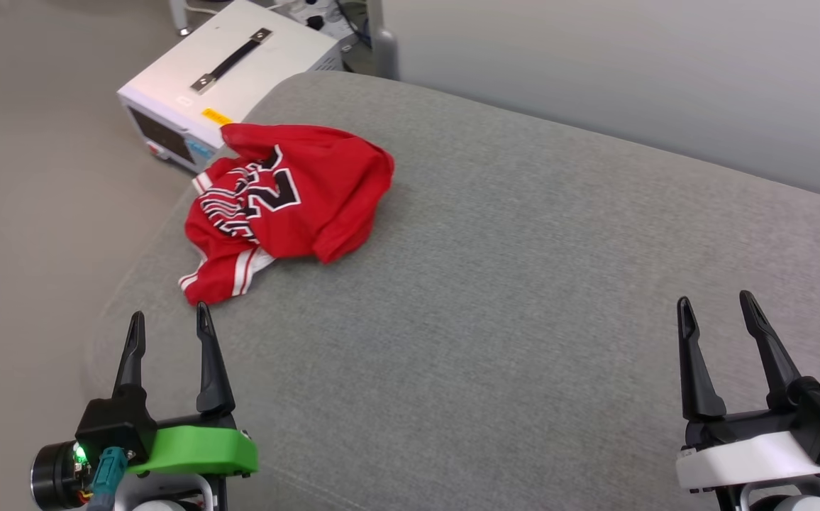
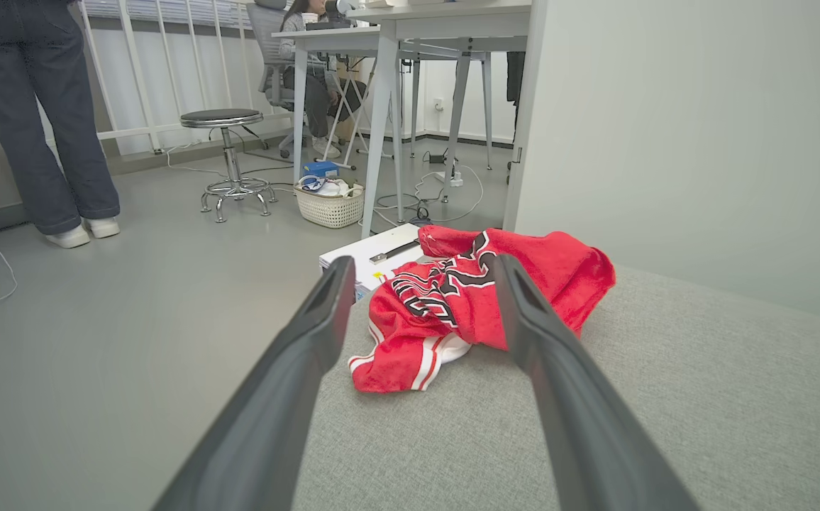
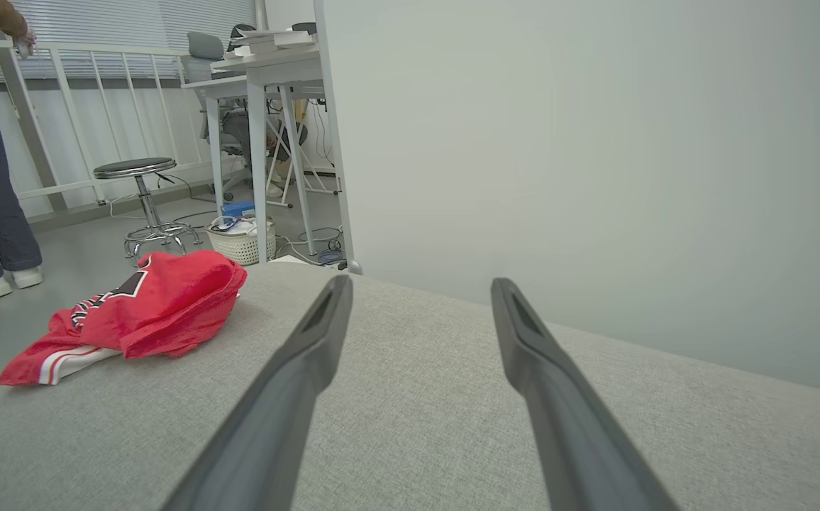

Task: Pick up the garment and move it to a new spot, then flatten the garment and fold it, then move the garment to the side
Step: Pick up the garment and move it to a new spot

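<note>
The garment [image 1: 289,202] is a red jersey with black white-outlined lettering and red-white striped trim. It lies crumpled in a heap at the far left of the grey cushioned surface [image 1: 523,284]. My left gripper [image 1: 167,319] stands open just short of the heap's near hem, fingers pointing at it, nothing between them. In the left wrist view the garment [image 2: 467,305] lies straight ahead between the fingers. My right gripper [image 1: 718,306] is open and empty at the near right, far from the cloth. The right wrist view has the garment [image 3: 147,312] off to the left.
A white box with a black handle [image 1: 233,78] stands on the floor just beyond the cushion's far left edge. A person's legs [image 2: 34,121], a stool [image 2: 229,156], a white basket [image 2: 328,202] and desks stand further off. A pale wall [image 3: 594,156] runs behind the cushion.
</note>
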Controlling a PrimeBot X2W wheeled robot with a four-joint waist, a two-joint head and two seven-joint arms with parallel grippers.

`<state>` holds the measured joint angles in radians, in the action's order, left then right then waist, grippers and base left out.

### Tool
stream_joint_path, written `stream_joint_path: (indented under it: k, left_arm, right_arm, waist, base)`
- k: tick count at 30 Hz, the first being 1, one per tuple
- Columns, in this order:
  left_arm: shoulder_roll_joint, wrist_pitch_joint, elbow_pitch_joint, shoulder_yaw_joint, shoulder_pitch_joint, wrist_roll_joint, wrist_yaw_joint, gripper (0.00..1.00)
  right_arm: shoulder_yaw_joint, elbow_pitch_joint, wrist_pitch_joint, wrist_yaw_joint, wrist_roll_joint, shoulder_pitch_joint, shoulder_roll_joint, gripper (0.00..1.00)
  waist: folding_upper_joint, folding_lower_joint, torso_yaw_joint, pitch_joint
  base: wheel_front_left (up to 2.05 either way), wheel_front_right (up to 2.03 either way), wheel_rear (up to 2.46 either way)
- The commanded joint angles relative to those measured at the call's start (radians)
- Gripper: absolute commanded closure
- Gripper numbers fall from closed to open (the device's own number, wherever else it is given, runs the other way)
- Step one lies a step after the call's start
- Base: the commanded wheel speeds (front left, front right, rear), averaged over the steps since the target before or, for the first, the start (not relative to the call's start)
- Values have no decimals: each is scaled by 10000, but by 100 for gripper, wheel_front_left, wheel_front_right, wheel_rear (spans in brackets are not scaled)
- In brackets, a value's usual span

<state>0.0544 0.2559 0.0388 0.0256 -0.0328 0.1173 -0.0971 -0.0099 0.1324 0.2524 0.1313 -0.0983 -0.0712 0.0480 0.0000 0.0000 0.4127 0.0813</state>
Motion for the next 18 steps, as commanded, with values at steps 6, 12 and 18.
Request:
stream_joint_path:
  k: [6, 12, 18]
  left_arm:
    - [-41, 59, -127, 30, -17, 206, -98, 0]
    - [-41, 59, -231, 83, -50, 282, -117, 0]
    - [-35, 59, -276, 507, 478, 334, 272, 0]
  right_arm:
    - [40, 23, 93, -6, 75, 84, 22, 0]
    - [109, -2, 93, -6, 101, 80, 22, 0]
    - [143, 81, 93, -6, 235, 209, 22, 0]
  waist:
    - [0, 0, 772, 114]
    - [0, 0, 787, 92]
    - [0, 0, 485, 343]
  base:
    - [0, 0, 0]
    - [0, 0, 0]
    - [0, 0, 0]
